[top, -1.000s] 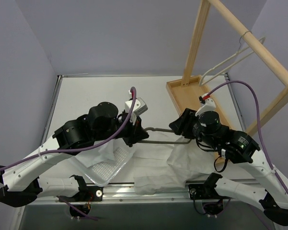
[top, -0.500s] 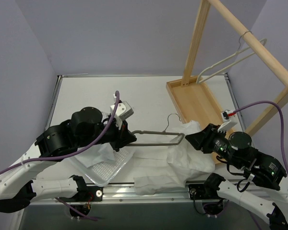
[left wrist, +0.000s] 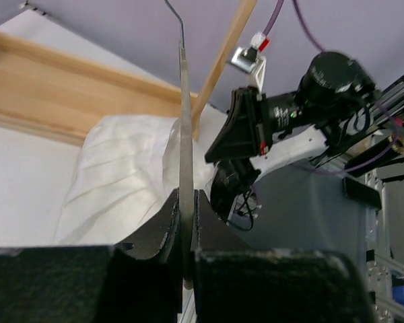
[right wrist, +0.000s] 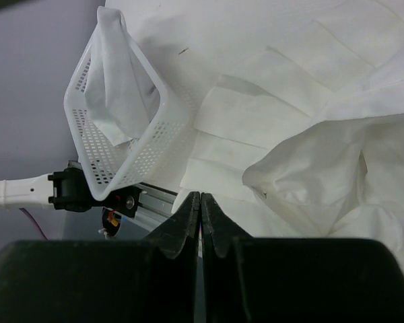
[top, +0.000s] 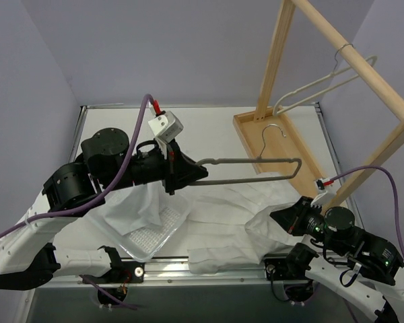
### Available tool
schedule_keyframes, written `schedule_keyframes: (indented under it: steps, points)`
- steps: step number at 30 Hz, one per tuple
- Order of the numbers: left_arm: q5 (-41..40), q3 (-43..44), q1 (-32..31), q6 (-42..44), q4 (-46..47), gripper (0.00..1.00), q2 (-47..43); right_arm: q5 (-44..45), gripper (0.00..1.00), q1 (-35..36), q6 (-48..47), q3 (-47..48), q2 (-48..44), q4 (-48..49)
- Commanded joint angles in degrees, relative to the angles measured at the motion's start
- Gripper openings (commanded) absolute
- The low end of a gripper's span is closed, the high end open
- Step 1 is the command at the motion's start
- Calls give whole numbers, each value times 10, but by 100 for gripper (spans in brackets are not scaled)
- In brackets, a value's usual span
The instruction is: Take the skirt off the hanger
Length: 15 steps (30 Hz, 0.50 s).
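Note:
The grey wire hanger (top: 256, 169) hangs in the air above the table, with my left gripper (top: 196, 173) shut on its left end. Its bars look bare. In the left wrist view the hanger (left wrist: 185, 121) runs straight up from between the left gripper's (left wrist: 186, 196) jaws. The white skirt (top: 222, 214) lies spread and crumpled on the table under the hanger. My right gripper (top: 277, 217) sits low at the skirt's right edge. In the right wrist view that gripper (right wrist: 200, 196) is shut with nothing between its jaws, and the skirt (right wrist: 303, 128) lies beyond it.
A white perforated basket (top: 151, 237) stands upright at the near left, partly holding white cloth, and shows again in the right wrist view (right wrist: 121, 155). A wooden rack (top: 353, 64) with a white hanger (top: 323, 84) rises at the right over a wooden tray (top: 252, 138).
My left gripper lifted the hanger up and away from the near edge. The right arm drew back toward the near edge and its jaws shut. The skirt still lies crumpled under the hanger.

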Motion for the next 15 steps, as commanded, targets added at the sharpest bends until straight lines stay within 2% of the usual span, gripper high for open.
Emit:
schedule_keyframes:
  steps: [1,9,13,15]
  points:
    - [25,35,-3,-32,104,2,29,1,0,-2,21,-19,-22,-10]
    - [7,96,-20,-55,193,2,120,21,0,-3,24,18,-8,-37]
    - [-65,186,-66,-29,194,2,202,17,0,-5,25,27,-2,-32]
    - [-79,243,-69,-30,184,2,231,17,0,-6,29,26,-5,-29]
